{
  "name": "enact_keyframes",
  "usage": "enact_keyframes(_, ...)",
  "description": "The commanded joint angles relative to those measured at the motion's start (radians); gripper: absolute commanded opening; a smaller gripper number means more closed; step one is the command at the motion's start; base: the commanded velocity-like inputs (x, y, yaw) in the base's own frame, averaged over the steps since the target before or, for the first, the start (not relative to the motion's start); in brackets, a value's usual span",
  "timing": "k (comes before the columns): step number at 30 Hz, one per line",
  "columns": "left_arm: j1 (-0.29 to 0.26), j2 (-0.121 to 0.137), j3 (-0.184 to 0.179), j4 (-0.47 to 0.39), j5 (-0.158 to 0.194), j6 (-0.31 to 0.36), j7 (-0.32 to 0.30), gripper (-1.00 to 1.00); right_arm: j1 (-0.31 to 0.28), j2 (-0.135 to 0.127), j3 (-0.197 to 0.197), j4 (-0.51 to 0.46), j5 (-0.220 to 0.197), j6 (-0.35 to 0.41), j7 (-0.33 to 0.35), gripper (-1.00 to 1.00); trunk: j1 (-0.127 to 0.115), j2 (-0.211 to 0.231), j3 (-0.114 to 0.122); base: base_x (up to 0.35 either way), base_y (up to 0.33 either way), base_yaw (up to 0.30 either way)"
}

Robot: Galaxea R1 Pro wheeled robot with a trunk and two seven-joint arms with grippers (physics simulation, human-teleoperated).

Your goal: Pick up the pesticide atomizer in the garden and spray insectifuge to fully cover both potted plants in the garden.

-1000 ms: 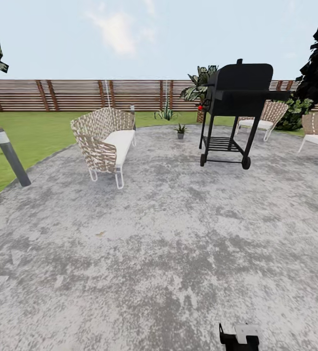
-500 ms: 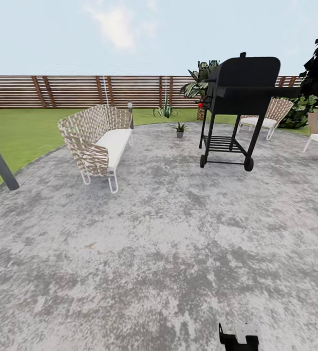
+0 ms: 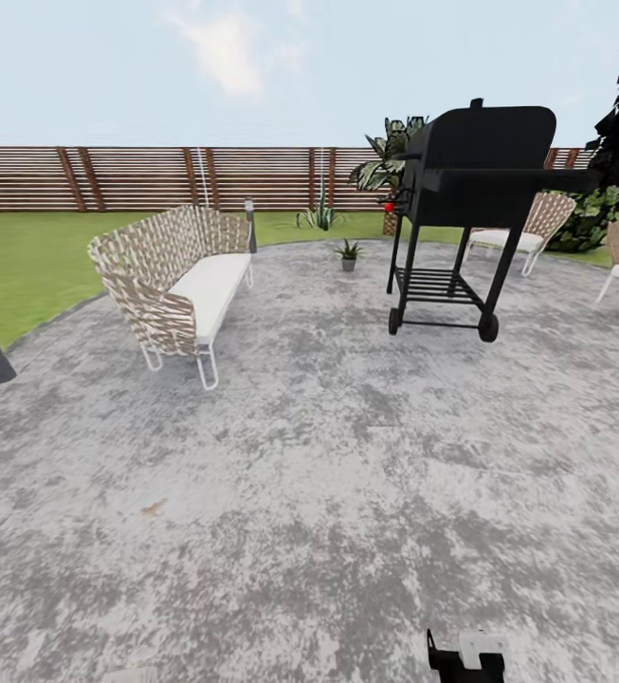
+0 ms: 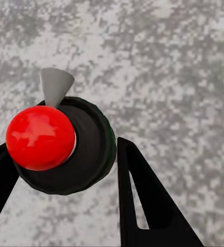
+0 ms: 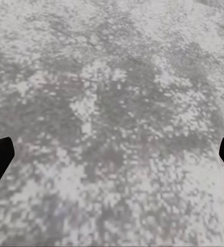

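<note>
left gripper [image 4: 65, 170] jaws gripping the atomizer [image 4: 60, 144] over the patio [image 3: 328, 455] | sofa [image 3: 172, 285] sitting left | potted plant [image 3: 349, 253] standing far, left of the grill [image 3: 470, 190] | right gripper [image 5: 112, 154] jaws spreading wide, holding nothing

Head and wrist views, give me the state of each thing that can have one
Left gripper: shut on the atomizer, red cap toward the camera.
Right gripper: open, holding nothing, over the patio.
Grill: lid closed, standing on the patio.
Potted plant: upright on the patio.
Sofa: upright, unoccupied.
</note>
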Motion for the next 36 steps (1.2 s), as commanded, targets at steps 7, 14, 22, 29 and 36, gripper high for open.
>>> enact_keyframes(7,-0.001,-0.001,0.002,0.001,0.004,-0.003,-0.001,-1.00,0.000,0.000,0.009,0.000,-0.006,-0.001,-0.006,1.00,0.000,0.000,-0.001,0.337,-0.011,0.000)
enact_keyframes(14,-0.001,0.001,0.003,0.001,0.005,-0.004,-0.001,-1.00,0.000,0.000,0.009,0.000,-0.005,-0.001,-0.005,1.00,0.000,0.000,-0.001,0.338,0.000,0.000)
enact_keyframes(22,0.000,0.002,0.003,0.001,0.006,-0.003,-0.001,-1.00,0.000,0.001,0.009,0.000,-0.005,-0.001,-0.004,1.00,0.000,0.000,-0.001,0.339,0.000,0.000)
enact_keyframes(29,-0.001,0.001,0.003,0.001,0.006,-0.004,-0.001,-1.00,0.000,0.001,0.009,0.000,-0.005,-0.001,-0.004,1.00,0.000,0.000,-0.001,0.340,0.000,0.000)
enact_keyframes(36,-0.001,0.001,0.003,0.001,0.006,-0.004,-0.001,-1.00,0.000,0.001,0.009,0.000,-0.005,-0.001,-0.004,1.00,0.000,0.000,-0.001,0.340,0.000,0.000)
